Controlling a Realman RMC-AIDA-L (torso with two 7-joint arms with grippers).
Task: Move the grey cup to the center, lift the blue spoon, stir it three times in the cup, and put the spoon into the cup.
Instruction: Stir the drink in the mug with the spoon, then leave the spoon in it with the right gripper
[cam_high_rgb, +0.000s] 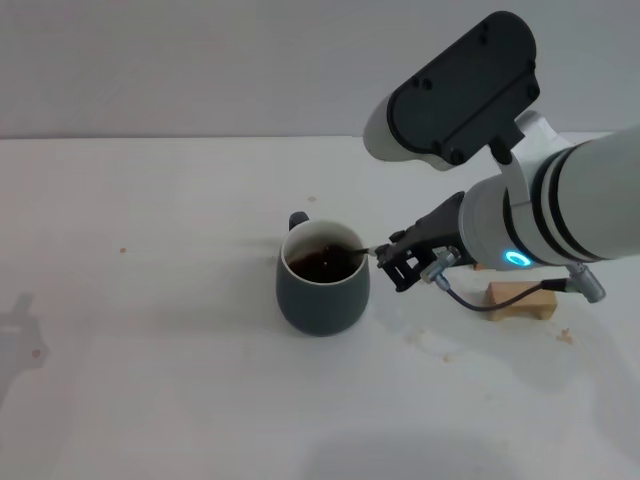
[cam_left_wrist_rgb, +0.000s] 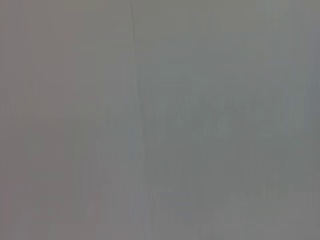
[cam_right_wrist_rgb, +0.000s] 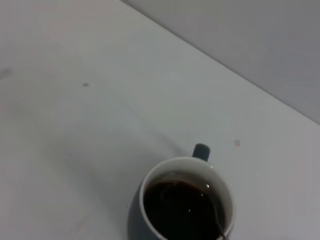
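Observation:
The grey cup (cam_high_rgb: 322, 285) stands near the middle of the white table (cam_high_rgb: 150, 250), handle pointing away from me, with dark brown liquid inside. It also shows in the right wrist view (cam_right_wrist_rgb: 182, 200). My right gripper (cam_high_rgb: 386, 256) is just beside the cup's right rim, shut on the blue spoon (cam_high_rgb: 358, 250). The spoon's silvery neck reaches over the rim into the liquid, and shows in the right wrist view (cam_right_wrist_rgb: 218, 220). Its blue handle is hidden in the fingers. My left gripper is out of view; its wrist view shows only a plain grey surface.
A small wooden block (cam_high_rgb: 520, 300) lies on the table to the right of the cup, under my right arm. Small brown spots (cam_high_rgb: 425, 340) mark the table near it. The grey wall (cam_high_rgb: 200, 60) rises behind the table's far edge.

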